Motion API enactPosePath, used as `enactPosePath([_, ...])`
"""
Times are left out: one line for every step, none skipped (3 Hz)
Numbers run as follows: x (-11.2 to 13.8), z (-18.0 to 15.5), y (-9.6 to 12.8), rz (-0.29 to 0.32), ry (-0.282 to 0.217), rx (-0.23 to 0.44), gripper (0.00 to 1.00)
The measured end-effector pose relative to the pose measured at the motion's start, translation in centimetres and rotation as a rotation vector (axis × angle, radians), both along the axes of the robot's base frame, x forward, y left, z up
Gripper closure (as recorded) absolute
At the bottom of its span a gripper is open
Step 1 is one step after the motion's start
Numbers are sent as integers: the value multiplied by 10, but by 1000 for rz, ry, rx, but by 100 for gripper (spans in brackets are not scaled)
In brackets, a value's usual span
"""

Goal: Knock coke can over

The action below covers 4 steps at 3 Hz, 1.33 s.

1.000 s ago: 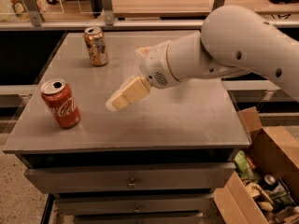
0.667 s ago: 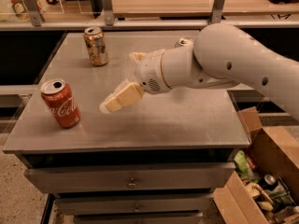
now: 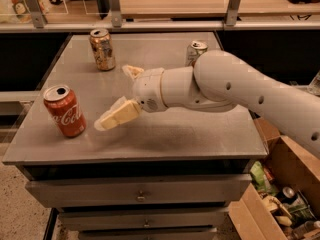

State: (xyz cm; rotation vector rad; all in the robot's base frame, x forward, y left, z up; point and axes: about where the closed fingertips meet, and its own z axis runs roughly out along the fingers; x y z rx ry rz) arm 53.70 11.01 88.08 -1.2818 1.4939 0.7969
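The red coke can (image 3: pixel 64 111) stands upright near the front left corner of the grey metal table (image 3: pixel 180 134). My gripper (image 3: pixel 113 98) hovers over the table just right of the can, a short gap apart. It is open and empty. One cream finger (image 3: pixel 117 117) points down-left toward the can. The other finger (image 3: pixel 132 72) sticks up behind it. My white arm (image 3: pixel 235 91) reaches in from the right.
An orange-gold patterned can (image 3: pixel 102 49) stands at the back left. A white-and-green can (image 3: pixel 196 51) stands at the back, partly hidden by my arm. Cardboard boxes of clutter (image 3: pixel 280 199) sit on the floor at right. Drawers (image 3: pixel 140 196) are below the tabletop.
My gripper and arm have moved left and a little lower toward the coke can. The white-and-green can has come into view behind the arm. The cans have not moved.
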Motion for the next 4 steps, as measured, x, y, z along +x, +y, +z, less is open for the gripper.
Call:
enactPosePath([-6,-4,19,58,-13,48,0])
enactPosePath([-16,-4,39,116,-21,93,0])
enactPosePath([-24,0,60,169,-31,101,0])
enactPosePath([-30,-2,83,214,-23,83,0])
